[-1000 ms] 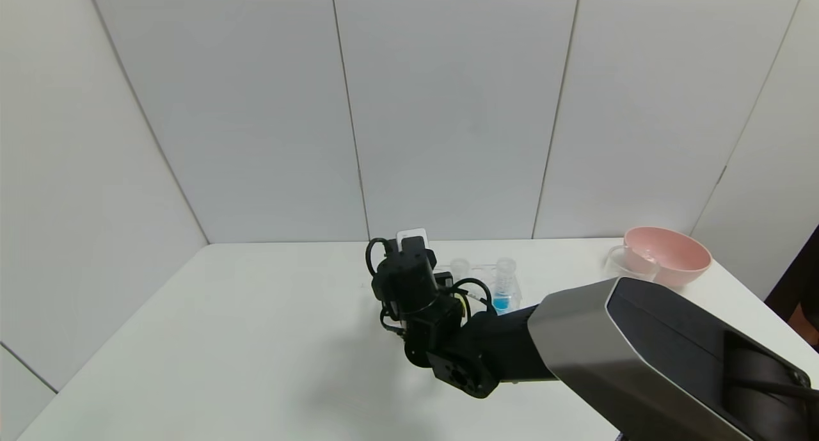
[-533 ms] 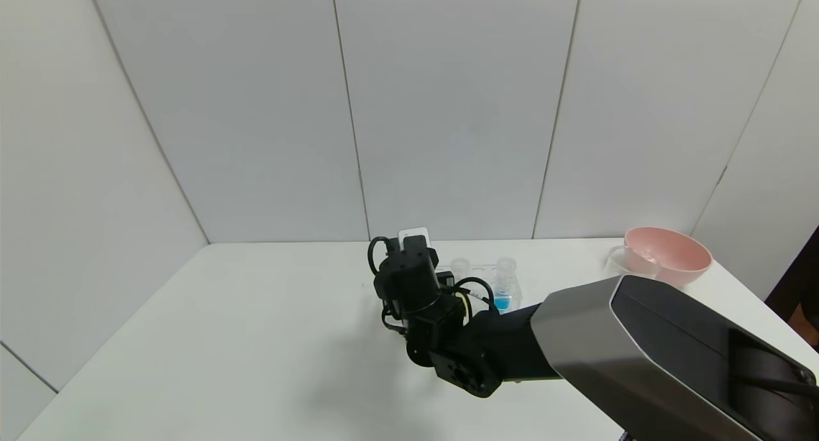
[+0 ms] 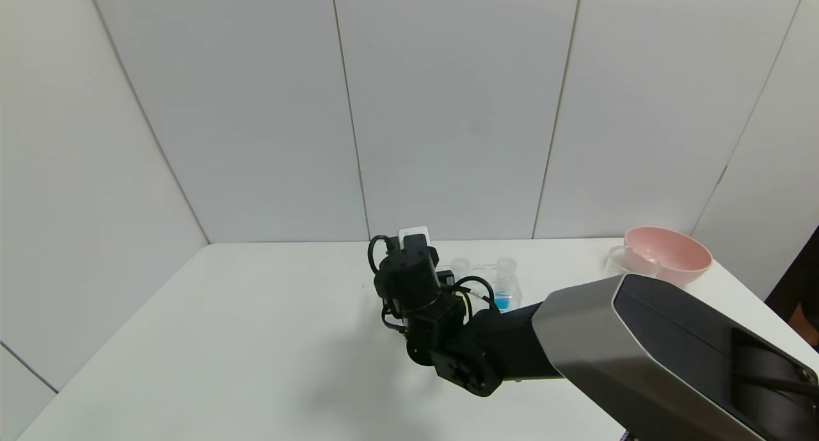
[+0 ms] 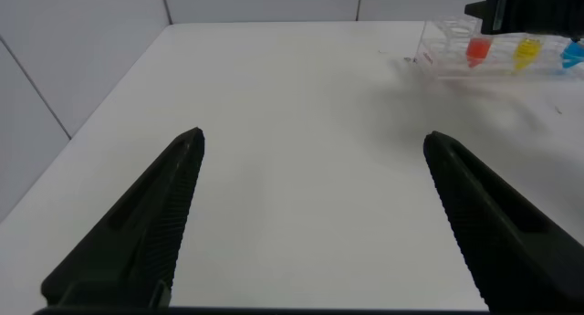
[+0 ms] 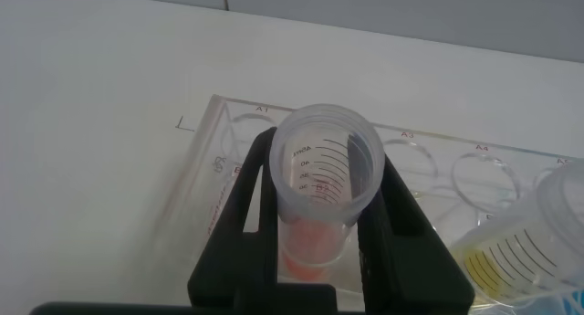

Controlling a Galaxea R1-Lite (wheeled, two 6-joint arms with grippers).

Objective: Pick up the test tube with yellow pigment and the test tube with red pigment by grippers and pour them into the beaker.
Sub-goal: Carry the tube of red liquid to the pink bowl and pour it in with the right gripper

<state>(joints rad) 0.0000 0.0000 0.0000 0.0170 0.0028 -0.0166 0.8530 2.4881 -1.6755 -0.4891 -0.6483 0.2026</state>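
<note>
My right gripper (image 5: pixel 324 160) is shut on the test tube with red pigment (image 5: pixel 315 246), which stands upright at one end of a clear rack (image 5: pixel 214 164). The test tube with yellow pigment (image 5: pixel 516 251) stands beside it in the rack. In the head view the right wrist (image 3: pixel 413 281) hides the red tube. From the left wrist view the red tube (image 4: pixel 475 50) and the yellow tube (image 4: pixel 527 48) show far off. The beaker (image 3: pixel 622 262) stands at the far right by a pink bowl. My left gripper (image 4: pixel 312 137) is open and empty over bare table.
A tube with blue liquid (image 3: pixel 503 286) stands at the rack's right end. The pink bowl (image 3: pixel 668 254) sits at the table's far right corner. White walls close the table's back and left. The right arm's grey link (image 3: pixel 640 345) crosses the front right.
The right arm has shifted very slightly to the right; nothing else has visibly moved.
</note>
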